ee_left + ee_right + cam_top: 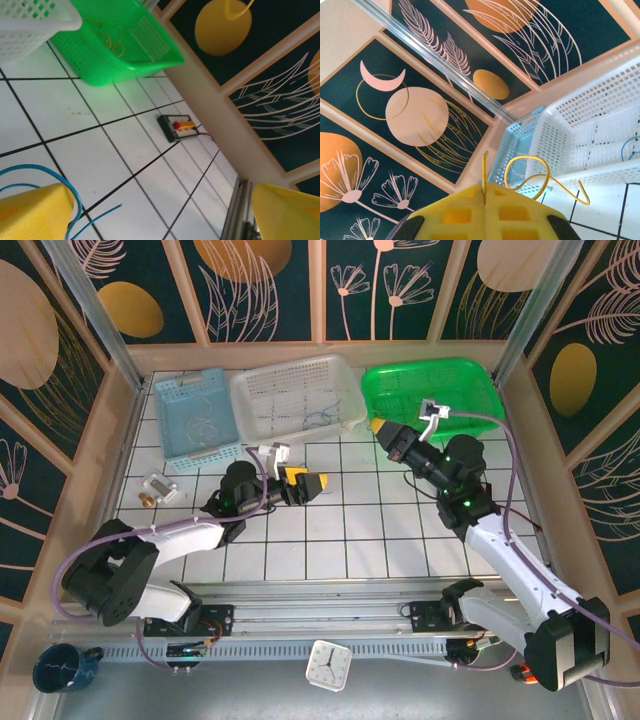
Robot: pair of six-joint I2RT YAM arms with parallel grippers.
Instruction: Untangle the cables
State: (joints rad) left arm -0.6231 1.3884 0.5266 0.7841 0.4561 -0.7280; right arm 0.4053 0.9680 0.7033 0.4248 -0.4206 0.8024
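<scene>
**Blue cable hugs one finger of the spread left gripper**

The left gripper (310, 484) is held low over the counter (350, 530), on the near side of the white basket (280, 390). Its fingers are spread wide and nothing is clamped between them. The blue cable (59, 175) is seen curling round the tip of the finger on the white basket's side. A loose strand runs out just inside that finger, and the rest of the gap is bare. Whether the cable rests on the tiles or hangs from the finger cannot be told.

A fresh grasp would probably call for a small sideways shift toward the white basket, so that the strand is centred before closing.

The right gripper (380, 427) is pressed together on the yellow cable (484, 172), whose loop arches free beyond the fingertips. This gripper is held off the white basket's near right corner, at the edge of the green basket (400, 390). The left arm is judged the nearer to the blue cable, and the right is occupied.
</scene>
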